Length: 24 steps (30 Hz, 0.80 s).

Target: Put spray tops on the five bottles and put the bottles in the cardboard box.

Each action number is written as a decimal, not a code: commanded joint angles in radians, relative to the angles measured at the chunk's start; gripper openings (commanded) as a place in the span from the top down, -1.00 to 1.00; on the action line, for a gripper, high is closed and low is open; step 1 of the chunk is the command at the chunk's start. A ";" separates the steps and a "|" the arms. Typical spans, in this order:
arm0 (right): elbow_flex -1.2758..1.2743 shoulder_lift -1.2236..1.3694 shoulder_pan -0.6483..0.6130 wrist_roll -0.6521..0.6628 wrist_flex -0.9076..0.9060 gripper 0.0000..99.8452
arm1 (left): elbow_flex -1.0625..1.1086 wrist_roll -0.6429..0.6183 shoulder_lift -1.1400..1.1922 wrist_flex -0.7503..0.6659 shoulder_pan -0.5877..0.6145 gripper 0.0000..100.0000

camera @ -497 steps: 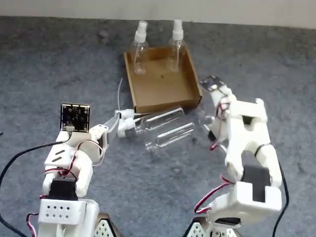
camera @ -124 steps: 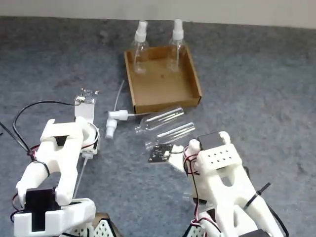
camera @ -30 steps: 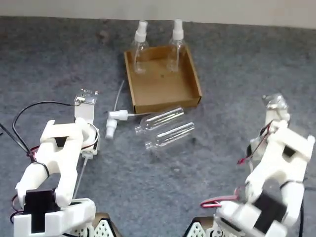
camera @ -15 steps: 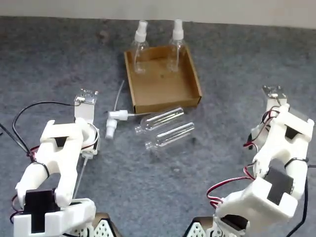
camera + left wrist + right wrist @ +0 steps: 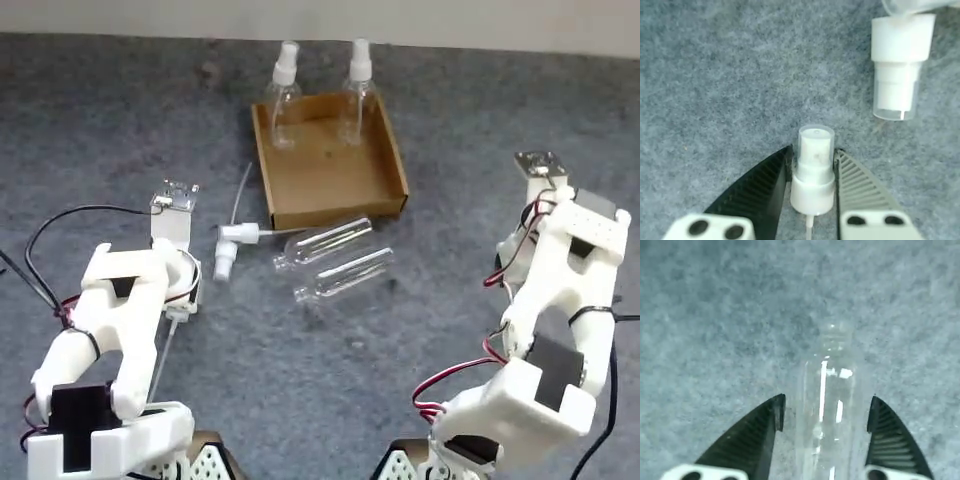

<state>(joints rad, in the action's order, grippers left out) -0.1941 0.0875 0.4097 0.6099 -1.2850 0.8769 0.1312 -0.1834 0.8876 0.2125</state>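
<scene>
The jaws of the left gripper point(image 5: 812, 152) clamp a white spray top point(image 5: 812, 172) over the grey desk point(image 5: 120, 120), near a second spray top point(image 5: 901, 70) lying loose. The jaws of the right gripper point(image 5: 826, 400) are open over a capless clear bottle point(image 5: 829, 380), well right of the cardboard box point(image 5: 390, 155).

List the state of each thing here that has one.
Brown cardboard box: open-topped.
Two clear plastic bottles with white spray tops: capped, upright in the box.
Two bare clear plastic bottles: uncapped, lying on the grey carpet.
Fifth clear plastic bottle: uncapped, lying on the carpet under the open right tool.
White plastic spray top: off any bottle, gripped in the left tool.
Second white spray top: loose on the carpet.
</scene>
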 commanded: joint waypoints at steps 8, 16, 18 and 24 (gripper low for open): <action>0.097 -0.010 -0.010 -0.006 -0.048 0.55 | 0.007 0.011 -0.013 -0.025 -0.018 0.97; 0.059 -0.010 -0.012 0.046 -0.013 0.55 | 0.007 0.011 -0.013 -0.025 -0.018 0.97; 0.019 -0.012 -0.012 0.072 0.004 0.55 | 0.007 0.011 -0.013 -0.025 -0.018 0.97; -0.059 -0.012 -0.010 0.137 0.042 0.55 | 0.007 0.011 -0.013 -0.025 -0.018 0.97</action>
<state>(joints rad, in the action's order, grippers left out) -0.2432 0.0875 0.4097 0.7035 -1.2635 0.8769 0.1312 -0.1834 0.8876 0.2125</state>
